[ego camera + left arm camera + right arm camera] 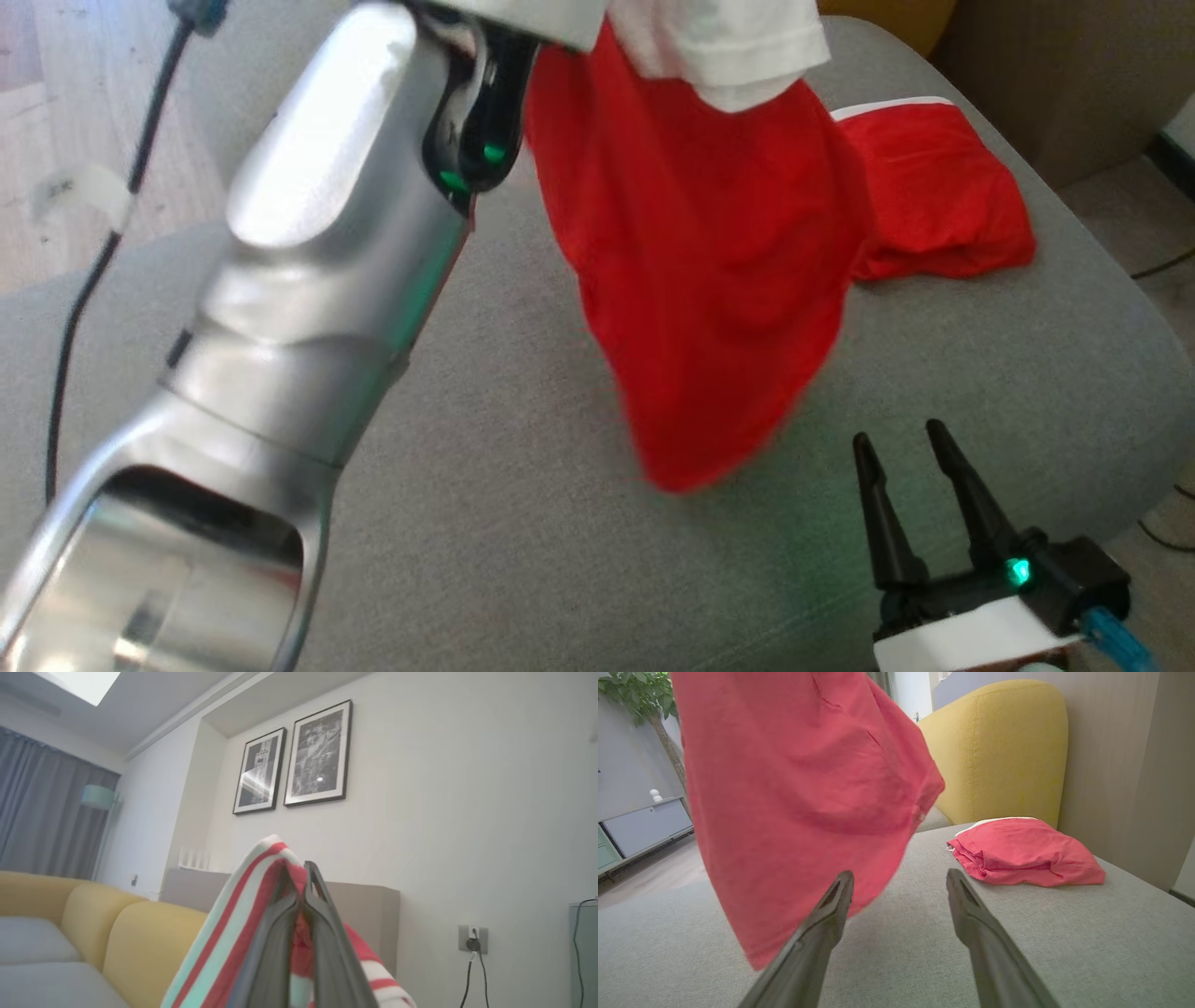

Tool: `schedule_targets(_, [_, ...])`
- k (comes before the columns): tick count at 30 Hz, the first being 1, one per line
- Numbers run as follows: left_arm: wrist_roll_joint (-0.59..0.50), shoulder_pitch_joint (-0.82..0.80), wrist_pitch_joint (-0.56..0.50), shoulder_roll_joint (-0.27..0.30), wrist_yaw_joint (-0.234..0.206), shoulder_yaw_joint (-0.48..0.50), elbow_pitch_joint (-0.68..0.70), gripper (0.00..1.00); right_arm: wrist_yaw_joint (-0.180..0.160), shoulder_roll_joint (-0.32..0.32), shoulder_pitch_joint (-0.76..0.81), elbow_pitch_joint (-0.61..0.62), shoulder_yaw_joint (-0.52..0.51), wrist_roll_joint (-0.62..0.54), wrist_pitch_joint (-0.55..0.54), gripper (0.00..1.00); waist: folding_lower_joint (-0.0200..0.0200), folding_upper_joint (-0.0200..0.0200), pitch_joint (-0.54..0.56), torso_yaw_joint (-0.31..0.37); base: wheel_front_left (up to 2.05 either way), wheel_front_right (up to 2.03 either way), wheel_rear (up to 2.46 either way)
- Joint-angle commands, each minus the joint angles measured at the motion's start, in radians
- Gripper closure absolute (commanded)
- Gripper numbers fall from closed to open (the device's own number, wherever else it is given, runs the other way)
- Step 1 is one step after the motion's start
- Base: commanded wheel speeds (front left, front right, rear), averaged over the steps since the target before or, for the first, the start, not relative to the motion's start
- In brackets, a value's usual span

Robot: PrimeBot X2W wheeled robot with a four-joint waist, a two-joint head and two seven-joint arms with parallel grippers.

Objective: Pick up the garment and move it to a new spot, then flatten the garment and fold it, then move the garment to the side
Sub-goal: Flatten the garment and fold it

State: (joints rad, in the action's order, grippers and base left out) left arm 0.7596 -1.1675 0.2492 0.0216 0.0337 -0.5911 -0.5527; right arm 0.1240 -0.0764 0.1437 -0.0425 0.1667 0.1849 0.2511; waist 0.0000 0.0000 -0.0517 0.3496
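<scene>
The left gripper is clamped on the red garment, which hangs over the grey cushion. The right gripper, near right, is spread wide.

Legible texts, labels, brands, numbers, signs: none can be read. Framed prints, upper centre of the left wrist view: monochrome pictures, any lettering on them too blurred to make out.
</scene>
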Motion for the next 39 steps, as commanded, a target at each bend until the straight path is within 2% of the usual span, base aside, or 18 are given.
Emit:
schedule_targets(1, [0.007,0.011,0.002,0.029,-0.007,0.026,0.000,1.00,0.007,-0.001,-0.027,0.034,0.012,0.002,0.011,0.00,0.0000,0.0000,-0.001,-0.009,0.00,0.00,0.00])
schedule_targets(5, [0.047,0.168,-0.015,0.050,-0.021,0.023,-0.043,1.00,0.007,0.006,-0.017,0.043,-0.007,0.000,0.011,0.00,0.0000,0.0000,-0.010,-0.036,0.00,0.00,0.00])
schedule_targets(11, [0.132,0.448,-0.033,0.097,-0.093,0.066,-0.056,1.00,0.007,0.009,-0.007,0.053,-0.032,-0.005,0.011,0.00,0.0000,0.0000,-0.027,-0.100,0.00,0.00,0.00])
schedule_targets(16, [0.152,0.560,-0.019,0.139,-0.132,0.102,-0.057,1.00,0.007,0.005,-0.014,0.054,-0.030,-0.008,0.011,0.00,0.0000,0.0000,-0.037,-0.130,0.00,0.00,0.00])
schedule_targets(17, [0.145,0.576,-0.012,0.148,-0.139,0.107,-0.056,0.60,0.007,0.004,-0.016,0.054,-0.028,-0.008,0.011,0.00,0.0000,0.0000,-0.039,-0.137,0.00,0.00,0.00])
schedule_targets(18, [0.130,0.590,-0.005,0.158,-0.142,0.108,-0.052,0.00,0.007,0.003,-0.018,0.053,-0.026,-0.008,0.011,0.00,0.0000,0.0000,-0.041,-0.142,0.00,0.00,0.00])
schedule_targets(22, [0.065,0.637,0.011,0.165,-0.149,0.120,-0.013,0.00,0.007,-0.002,-0.022,0.053,-0.023,-0.007,0.011,0.00,0.0000,0.0000,-0.046,-0.157,0.00,0.00,0.00])
schedule_targets(26, [-0.115,0.706,0.012,0.155,-0.185,0.160,0.128,0.00,0.007,-0.005,-0.023,0.054,-0.027,-0.006,0.011,0.00,0.0000,0.0000,-0.050,-0.168,0.00,0.00,0.00])
schedule_targets(31, [-0.317,0.833,0.012,0.106,-0.192,0.119,0.250,0.00,0.007,-0.006,-0.021,0.053,-0.028,-0.007,0.011,0.00,0.0000,0.0000,-0.050,-0.177,0.00,0.00,0.00])
schedule_targets(36, [-0.464,0.885,0.012,0.069,-0.160,0.013,0.225,0.00,0.007,-0.005,-0.025,0.051,-0.020,-0.007,0.011,0.00,0.0000,0.0000,-0.056,-0.182,0.00,0.00,0.00])
schedule_targets(39, [-0.485,0.866,0.011,0.053,-0.138,-0.034,0.144,0.00,0.007,-0.005,-0.032,0.051,-0.011,-0.007,0.011,0.00,0.0000,0.0000,-0.064,-0.177,0.00,0.00,0.00])
